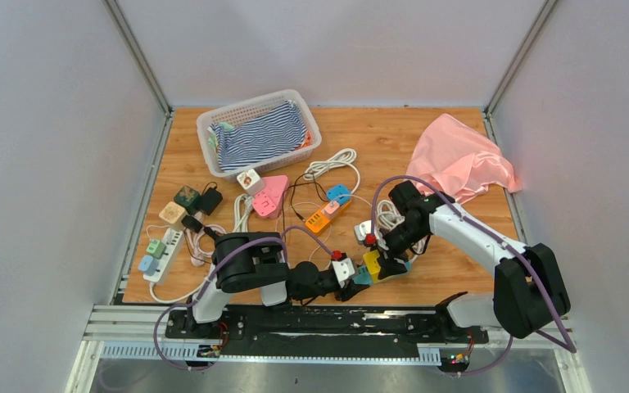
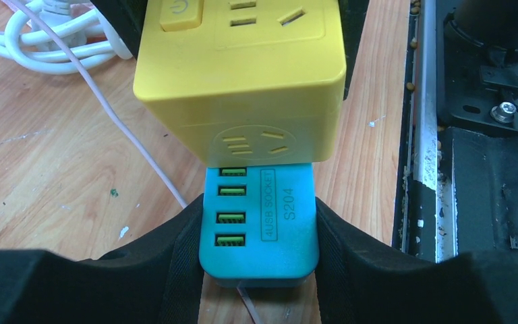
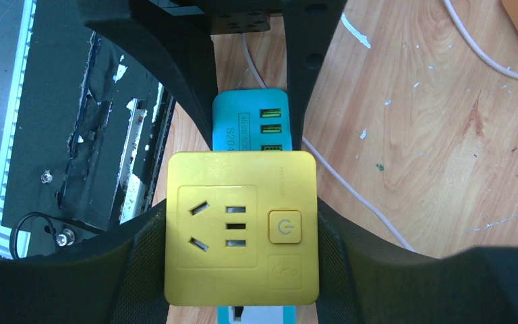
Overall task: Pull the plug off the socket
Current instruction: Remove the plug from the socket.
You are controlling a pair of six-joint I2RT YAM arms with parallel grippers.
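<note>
A yellow cube plug (image 1: 372,264) sits near the table's front edge, between both grippers. A blue USB socket strip runs under it, and no gap shows between them. My left gripper (image 2: 260,233) is shut on the blue socket strip, one finger on each side. My right gripper (image 3: 241,250) is shut on the yellow cube plug (image 3: 241,229), which also shows in the left wrist view (image 2: 243,74). The blue socket strip (image 3: 249,125) shows beyond the cube in the right wrist view. The plug's prongs are hidden.
A white basket (image 1: 213,123) with striped cloth stands at the back left. A pink cloth (image 1: 463,160) lies at the back right. Power strips, adapters and white cables (image 1: 332,164) lie across the middle and left. The black base rail (image 2: 485,169) runs close beside the grippers.
</note>
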